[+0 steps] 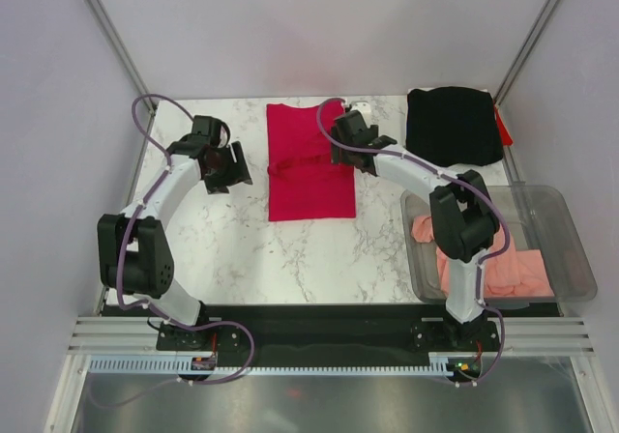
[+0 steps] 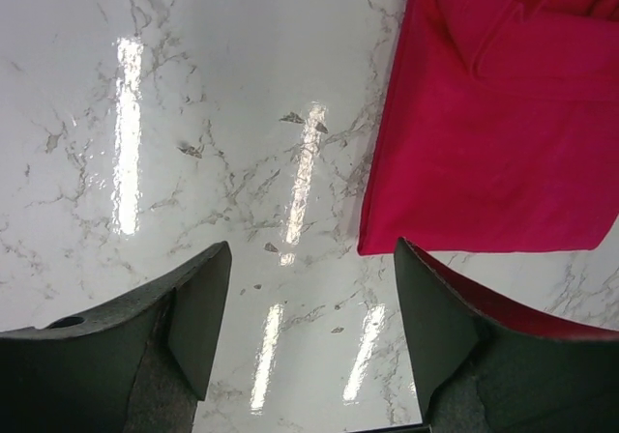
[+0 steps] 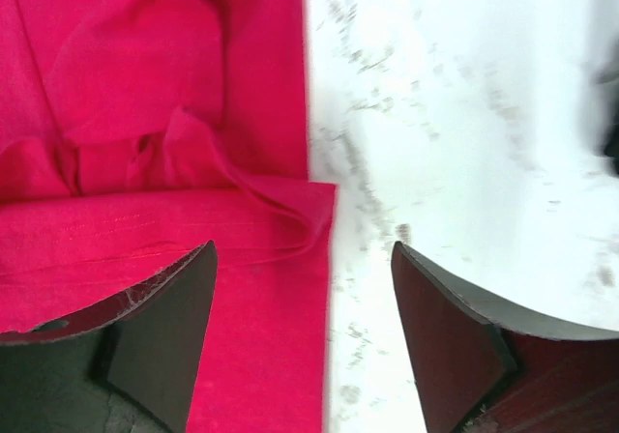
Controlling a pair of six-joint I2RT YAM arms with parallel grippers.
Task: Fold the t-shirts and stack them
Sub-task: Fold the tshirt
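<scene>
Red shirt flanked on both sides, nothing grabbed yet

It lies mid-surface, long axis running away from the arm bases. The left jaws, spread and empty, hang just off its left edge over bare marble. The right jaws, also spread, sit over its right edge, so they're nearer. The black shirt is far right, the pink one in the clear bin. Plain pale walls all round.
</scene>
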